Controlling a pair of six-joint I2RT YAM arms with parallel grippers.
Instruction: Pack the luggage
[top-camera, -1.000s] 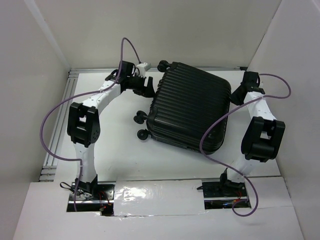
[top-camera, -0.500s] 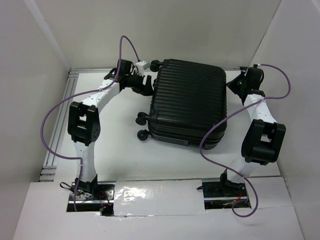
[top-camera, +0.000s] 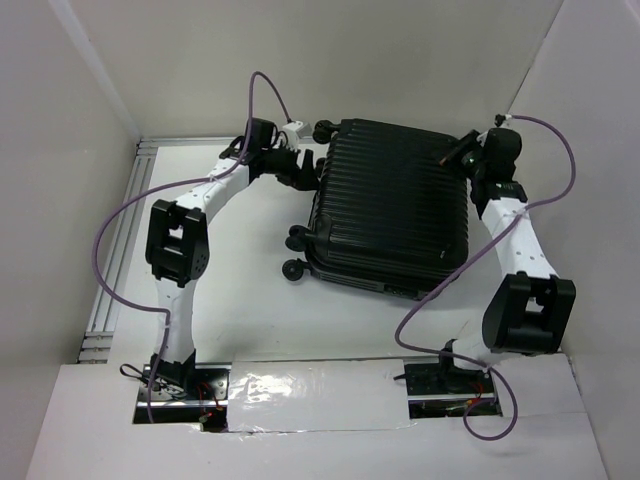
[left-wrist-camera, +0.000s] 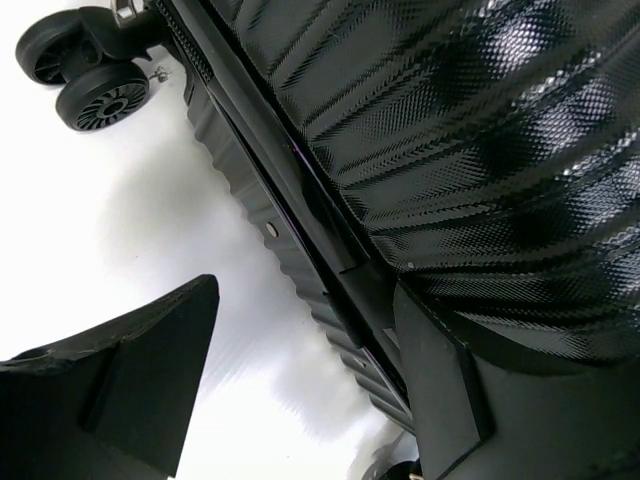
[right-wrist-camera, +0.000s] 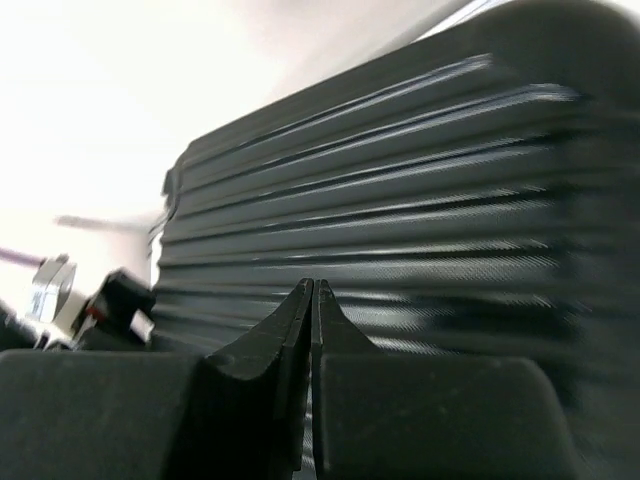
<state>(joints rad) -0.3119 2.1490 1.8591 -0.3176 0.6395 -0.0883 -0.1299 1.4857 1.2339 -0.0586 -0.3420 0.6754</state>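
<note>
— Where to look for the suitcase?
— Flat on the surface, toward the back, between the two arms. Closed up. Wheels turned toward the left arm, so running left to right from wheel end to opposite end.

— Nearer to which side?
— The right. Note the left tool: spread wide at the wheel side, straddling the seam, one finger against the shell, the other over bare surface. Then the right tool: pinched shut on nothing, up at the far right corner of the lid. Cannot tell whether actually touching there.

— Hinging on what, then?
— Most likely on that seam, lying right between the left fingers and running along the side edge. Probably needs opening before packing anything.

— And the look of it?
— Black, hard, ribbed, glossy, finely textured; small black twin wheels.
</note>
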